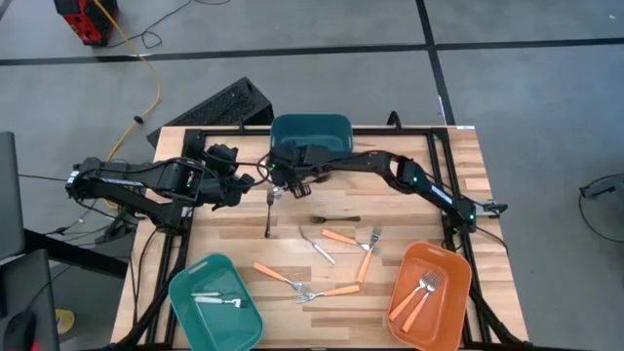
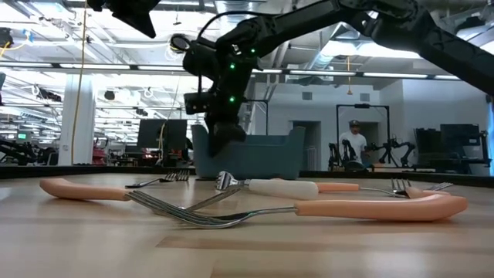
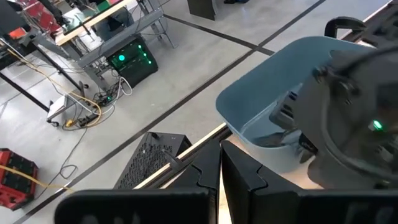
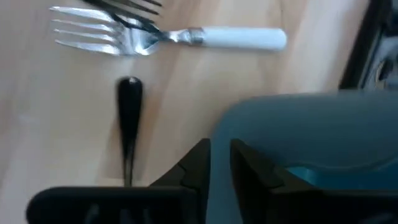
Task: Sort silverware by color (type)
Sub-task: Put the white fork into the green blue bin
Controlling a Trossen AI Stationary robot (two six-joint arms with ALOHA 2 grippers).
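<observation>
Silverware lies on the wooden table: two black pieces, a white-handled fork and several orange-handled forks. My right gripper hangs over the near rim of the dark teal bin. In its wrist view the fingers stand a little apart with nothing between them, and the black handle lies on the wood beside them. My left gripper hovers shut just left of that bin, its fingers together.
A teal bin at the near left holds silver-and-white forks. An orange bin at the near right holds orange-handled forks. A black metal frame runs along the table's far and side edges. Bare wood shows between the bins.
</observation>
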